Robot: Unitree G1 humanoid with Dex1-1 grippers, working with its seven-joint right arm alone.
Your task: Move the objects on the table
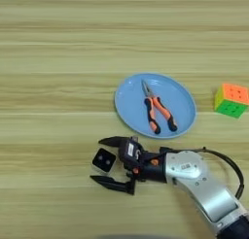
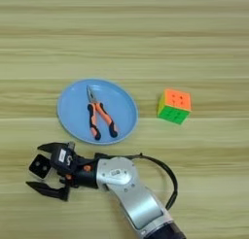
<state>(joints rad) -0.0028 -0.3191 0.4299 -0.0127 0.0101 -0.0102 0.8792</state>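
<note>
The gripper (image 1: 105, 161) is open around the small block (image 1: 103, 160); it looks light and stiff, best pinched at its sides.

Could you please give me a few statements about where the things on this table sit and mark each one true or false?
1. The pliers lie on the plate. True.
2. The cube sits on the plate. False: it stands on the table, apart from the plate, on the plate's right.
3. The hand is open, with the block between its fingers. True.
4. The hand holds the pliers. False: it is at the block, nearer the camera than the plate.
5. The block rests on the plate. False: it is on the table, off the plate.
</note>
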